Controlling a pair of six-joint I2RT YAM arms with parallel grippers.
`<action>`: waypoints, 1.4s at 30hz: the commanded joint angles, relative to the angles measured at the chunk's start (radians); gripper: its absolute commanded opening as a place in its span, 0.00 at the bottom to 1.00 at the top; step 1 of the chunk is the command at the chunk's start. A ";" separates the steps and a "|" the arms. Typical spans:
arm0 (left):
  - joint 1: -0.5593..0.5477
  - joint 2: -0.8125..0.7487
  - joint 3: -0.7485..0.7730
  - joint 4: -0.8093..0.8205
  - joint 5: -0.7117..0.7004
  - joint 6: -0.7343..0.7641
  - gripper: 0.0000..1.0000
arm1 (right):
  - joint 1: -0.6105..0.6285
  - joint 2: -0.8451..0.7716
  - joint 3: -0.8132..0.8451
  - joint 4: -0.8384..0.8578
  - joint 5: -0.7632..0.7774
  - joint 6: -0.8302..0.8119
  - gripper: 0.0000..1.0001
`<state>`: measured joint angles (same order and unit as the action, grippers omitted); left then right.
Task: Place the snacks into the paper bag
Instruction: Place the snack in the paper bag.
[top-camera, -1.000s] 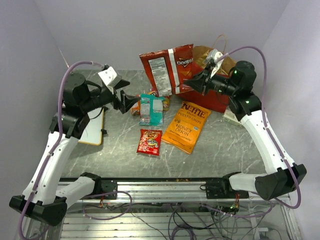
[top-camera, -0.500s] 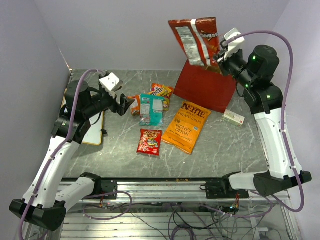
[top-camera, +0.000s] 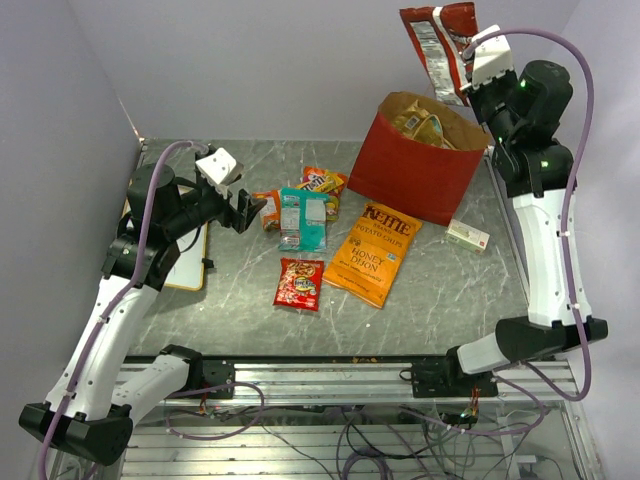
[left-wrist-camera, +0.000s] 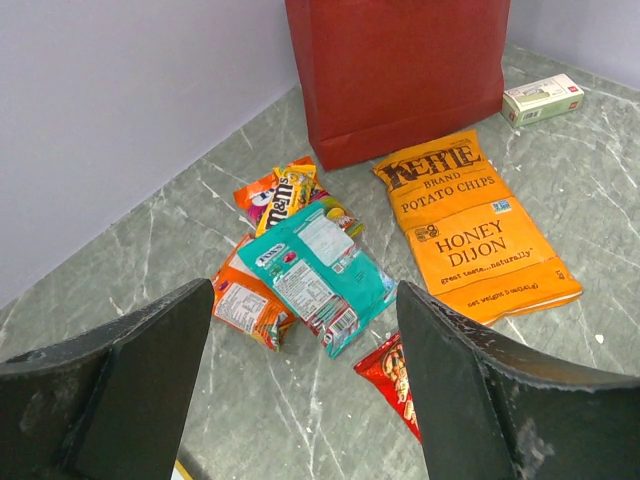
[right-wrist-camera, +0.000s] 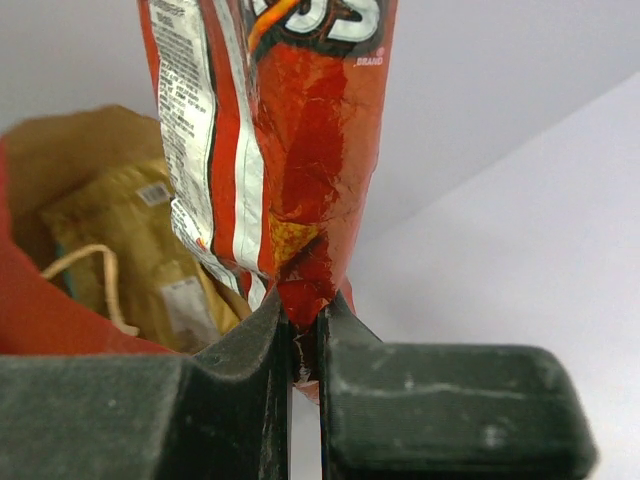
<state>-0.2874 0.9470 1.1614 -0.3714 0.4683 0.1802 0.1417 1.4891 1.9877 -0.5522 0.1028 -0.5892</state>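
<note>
the left end effector (left-wrist-camera: 302, 295) gapes wide over the desk (left-wrist-camera: 130, 250). a teal pack (left-wrist-camera: 318, 268) and kettle bag (left-wrist-camera: 470, 230) lie near the paper bag (left-wrist-camera: 400, 70).

The paper bag (top-camera: 410, 172), red outside and brown inside, stands upright at the far right of the bench (top-camera: 460, 290) with its mouth open, and a tan packet (top-camera: 425, 125) lies inside it. The red Doritos bag (top-camera: 440, 40) hangs in the air above this mouth, pinched at one edge by the right pincer (right-wrist-camera: 303, 322). Before the bag lie flat the orange Kettle bag (top-camera: 375, 250), the small red pack (top-camera: 299, 282), and the teal pack (top-camera: 303, 220) resting partly over small orange packs (top-camera: 322, 180).
</note>
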 joint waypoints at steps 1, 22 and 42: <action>0.010 -0.002 -0.015 0.027 0.014 0.007 0.84 | -0.038 0.051 0.038 -0.005 0.078 -0.099 0.00; 0.015 -0.009 -0.027 0.028 0.036 0.020 0.84 | -0.069 0.320 0.167 -0.380 -0.003 -0.338 0.00; 0.016 -0.002 -0.031 0.034 0.063 0.017 0.83 | -0.070 0.347 0.152 -0.582 -0.119 -0.333 0.00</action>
<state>-0.2821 0.9493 1.1374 -0.3676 0.5026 0.1944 0.0792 1.8259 2.1323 -1.1397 -0.0441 -0.9043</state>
